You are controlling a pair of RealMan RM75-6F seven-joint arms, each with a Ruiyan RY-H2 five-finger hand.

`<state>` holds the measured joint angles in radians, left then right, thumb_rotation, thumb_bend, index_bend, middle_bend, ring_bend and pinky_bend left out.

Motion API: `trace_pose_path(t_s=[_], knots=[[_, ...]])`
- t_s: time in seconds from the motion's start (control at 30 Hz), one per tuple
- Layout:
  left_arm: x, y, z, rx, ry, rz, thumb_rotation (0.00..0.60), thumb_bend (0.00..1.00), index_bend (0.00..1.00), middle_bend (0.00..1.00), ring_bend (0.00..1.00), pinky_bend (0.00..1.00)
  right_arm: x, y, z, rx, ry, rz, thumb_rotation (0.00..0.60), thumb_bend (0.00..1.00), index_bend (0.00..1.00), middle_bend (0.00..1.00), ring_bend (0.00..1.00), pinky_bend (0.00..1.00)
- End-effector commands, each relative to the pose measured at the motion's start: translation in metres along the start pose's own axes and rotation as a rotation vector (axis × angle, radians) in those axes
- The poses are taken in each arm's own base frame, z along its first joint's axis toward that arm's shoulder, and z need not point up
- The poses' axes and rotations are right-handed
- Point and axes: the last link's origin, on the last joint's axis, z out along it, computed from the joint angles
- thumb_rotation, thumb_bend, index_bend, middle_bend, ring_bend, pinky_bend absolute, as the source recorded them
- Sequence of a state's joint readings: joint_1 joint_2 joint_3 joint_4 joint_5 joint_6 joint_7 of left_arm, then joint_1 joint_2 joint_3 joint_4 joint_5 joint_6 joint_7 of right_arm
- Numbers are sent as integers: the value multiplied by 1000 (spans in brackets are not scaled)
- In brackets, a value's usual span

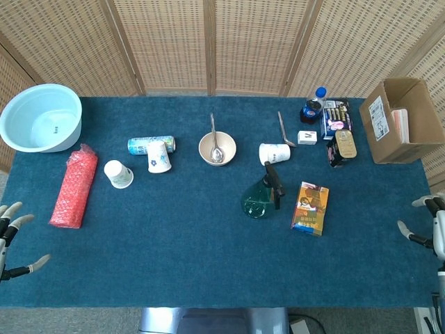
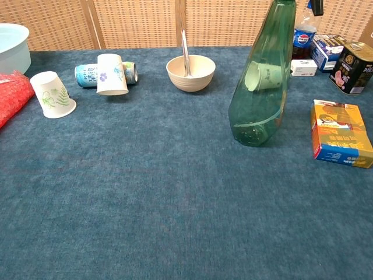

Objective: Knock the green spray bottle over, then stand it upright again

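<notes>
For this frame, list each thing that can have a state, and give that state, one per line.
green spray bottle: upright, untouched
left hand: fingers apart, holding nothing, at the table's left edge
right hand: fingers apart, holding nothing, at the right edge
cardboard box: open
beige bowl: upright, spoon in it
drink can: lying on its side
cup by the spray bottle: on its side
light blue basin: upright

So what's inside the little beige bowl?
A metal spoon sits in the bowl, with its handle sticking out over the back rim. No food shows around it. The bit of the bottom under the spoon is covered.
</notes>
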<state>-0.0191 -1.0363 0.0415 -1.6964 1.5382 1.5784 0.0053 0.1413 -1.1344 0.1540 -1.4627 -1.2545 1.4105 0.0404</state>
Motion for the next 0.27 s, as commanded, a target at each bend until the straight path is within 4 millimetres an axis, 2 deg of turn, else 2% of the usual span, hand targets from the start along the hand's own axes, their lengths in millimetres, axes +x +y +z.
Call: trace_pose_path(t_s=[0.03,0.27], knots=[[1,1,1,-4,1,-2,425,172,233,88,11,150,-1,0,-2,1,-8,5,484,274,385,340,185,364],[1,3,4,-16,-1,-9,423,172,232,81,11,154,-2,-2,-4,5,-15,24,490,273,386,340,184,364]])
